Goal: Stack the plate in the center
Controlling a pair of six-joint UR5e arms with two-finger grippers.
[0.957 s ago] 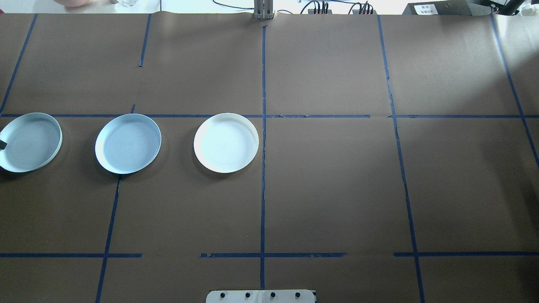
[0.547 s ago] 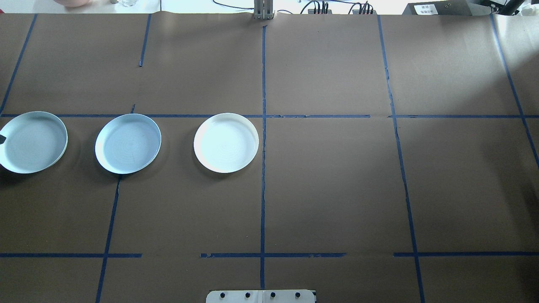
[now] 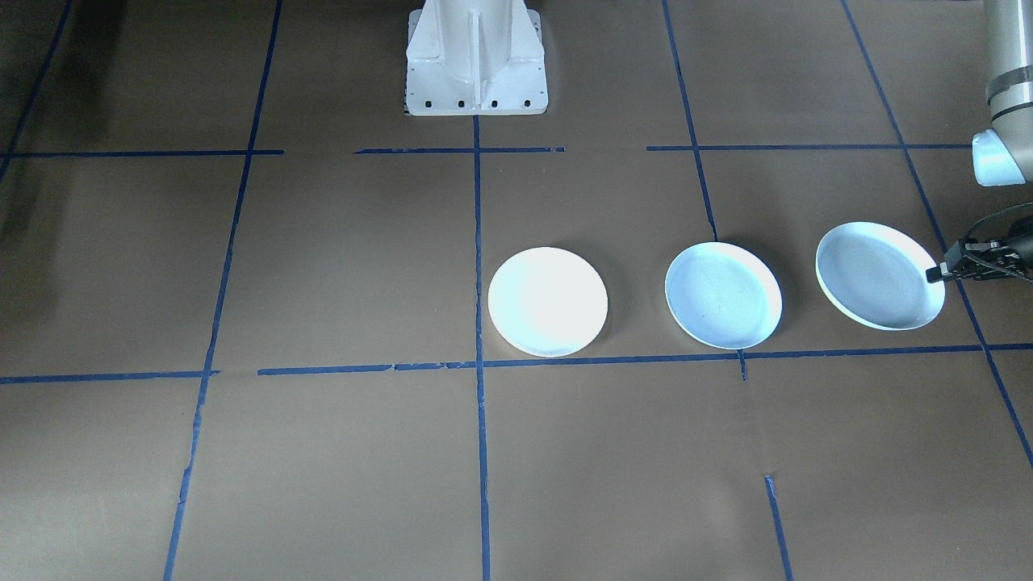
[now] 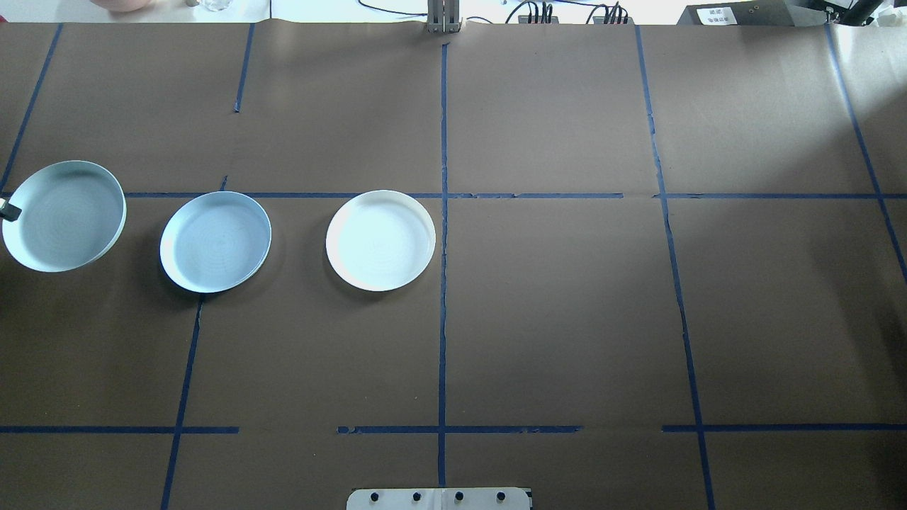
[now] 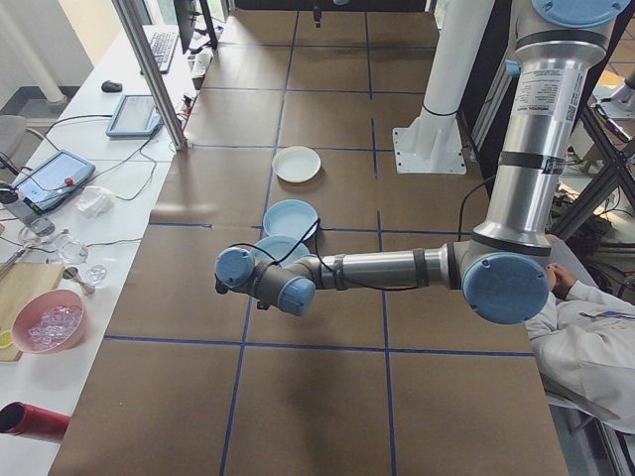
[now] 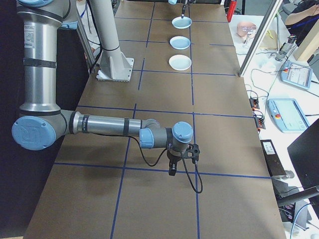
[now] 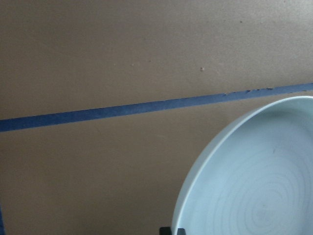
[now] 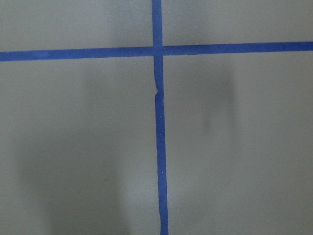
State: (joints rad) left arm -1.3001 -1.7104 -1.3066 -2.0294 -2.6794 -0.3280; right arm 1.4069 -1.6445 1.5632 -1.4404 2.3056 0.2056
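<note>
Three plates lie in a row on the brown table. My left gripper (image 3: 936, 274) is shut on the rim of the outermost plate (image 4: 65, 216), holding it tilted above the table; the left wrist view shows that plate (image 7: 254, 186) at lower right. The center plate (image 4: 215, 242), pale bluish with a raised rim, lies flat just beside it (image 3: 723, 294). A bright white plate (image 4: 380, 240) lies near the table's middle line. My right gripper (image 6: 172, 170) hangs over bare table far from the plates, and I cannot tell whether it is open or shut.
Blue tape lines (image 4: 443, 212) divide the brown table cover. The robot's white base (image 3: 476, 56) stands at the near middle edge. A side bench holds tablets and a pink bowl (image 5: 48, 322). A person in a white coat (image 5: 595, 327) sits behind the left arm.
The plate in my left gripper has risen off the table and shifted away from the robot and slightly toward the center plate. The other two plates have not moved.
</note>
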